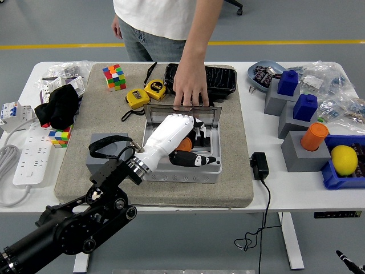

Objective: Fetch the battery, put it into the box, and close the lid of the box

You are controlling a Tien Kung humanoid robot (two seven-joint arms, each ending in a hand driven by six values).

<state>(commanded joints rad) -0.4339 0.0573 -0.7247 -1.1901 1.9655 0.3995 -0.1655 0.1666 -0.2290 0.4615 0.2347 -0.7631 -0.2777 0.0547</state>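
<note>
The grey box (181,173) sits on the felt mat (228,171) with its clear lid (212,116) standing up at the back. A person's hand (190,88) rests on the lid's top edge and holds it upright. My left hand (197,148), white with black fingertips, reaches into the box from the lower left. Its fingers (201,136) and thumb curl around the orange battery (183,144), which shows only partly under the palm, low inside the box. My right hand just shows at the bottom right.
Two yellow tape measures (145,92), a cube puzzle (114,76) and a black tray (219,79) lie behind the box. A grey block stands left of it. A black adapter (259,165) lies to the right, grey and blue blocks farther right.
</note>
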